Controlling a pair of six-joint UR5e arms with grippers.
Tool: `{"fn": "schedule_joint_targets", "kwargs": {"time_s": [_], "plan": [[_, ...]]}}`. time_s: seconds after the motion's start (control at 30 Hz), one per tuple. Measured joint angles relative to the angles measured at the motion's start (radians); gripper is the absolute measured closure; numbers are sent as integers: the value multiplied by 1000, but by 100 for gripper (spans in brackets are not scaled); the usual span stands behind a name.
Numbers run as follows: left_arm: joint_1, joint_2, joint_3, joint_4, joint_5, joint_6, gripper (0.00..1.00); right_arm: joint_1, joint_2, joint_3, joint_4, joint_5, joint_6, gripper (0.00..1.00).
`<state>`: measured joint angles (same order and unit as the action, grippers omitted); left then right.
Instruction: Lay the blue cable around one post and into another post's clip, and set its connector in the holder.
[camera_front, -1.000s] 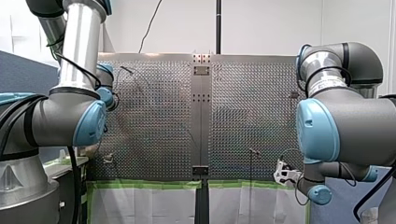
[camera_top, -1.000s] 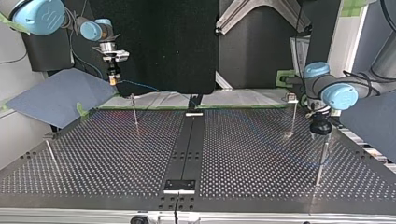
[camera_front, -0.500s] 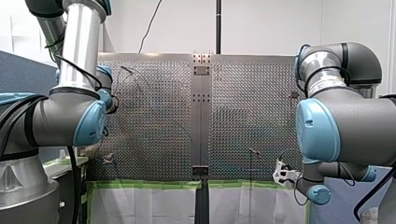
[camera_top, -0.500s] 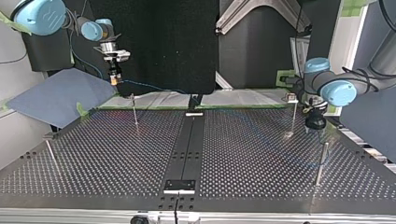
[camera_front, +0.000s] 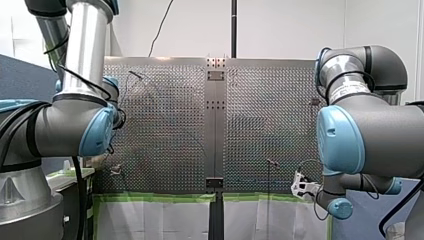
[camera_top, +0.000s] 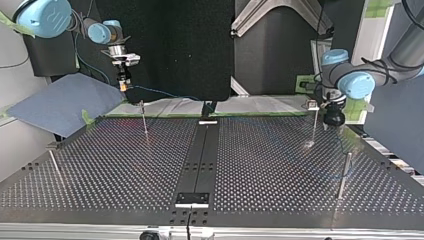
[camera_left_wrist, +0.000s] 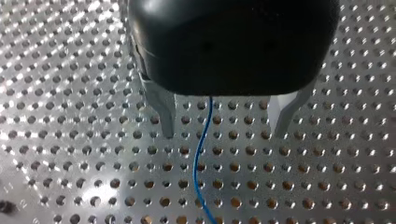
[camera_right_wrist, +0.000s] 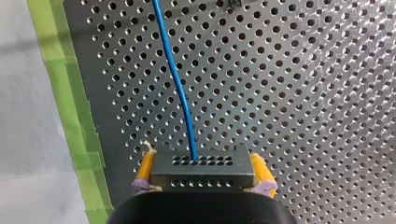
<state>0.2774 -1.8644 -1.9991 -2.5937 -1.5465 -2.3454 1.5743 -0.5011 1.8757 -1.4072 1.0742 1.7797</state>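
In the right wrist view my right gripper is shut, its yellow pads clamping a black perforated connector block. The blue cable leaves the block and runs ahead over the perforated plate. At the top view's left, this gripper hangs above the table's far edge, the cable trailing toward the middle. My left gripper is open, its metal fingers standing wide over the plate. The cable lies below and between them, untouched. It hovers by a post at the top view's right.
Thin metal posts stand on the plate: one near my right gripper, one at the near right, one at the near left. A dark centre rail ends in a black bracket. Green tape lines the plate's edge.
In the top view my left gripper has drawn back toward the far edge, from beside the near-right post to beside the far-right post. My right gripper has barely shifted, still holding the connector.
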Motion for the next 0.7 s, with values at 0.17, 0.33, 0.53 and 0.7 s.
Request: {"fn": "schedule_joint_targets", "kwargs": {"time_s": [0.17, 0.33, 0.53, 0.7], "plan": [[-7, 49, -52, 23, 13, 23, 2, 3, 0, 0, 3, 0, 0, 100], [-7, 97, -101, -7, 26, 54, 2, 6, 0, 0, 7, 1, 0, 100], [-8, 149, -120, -57, 62, 102, 2, 10, 0, 0, 9, 1, 2, 100], [-6, 195, -82, -103, 60, 147, 2, 11, 0, -1, 13, 1, 3, 100]]}}
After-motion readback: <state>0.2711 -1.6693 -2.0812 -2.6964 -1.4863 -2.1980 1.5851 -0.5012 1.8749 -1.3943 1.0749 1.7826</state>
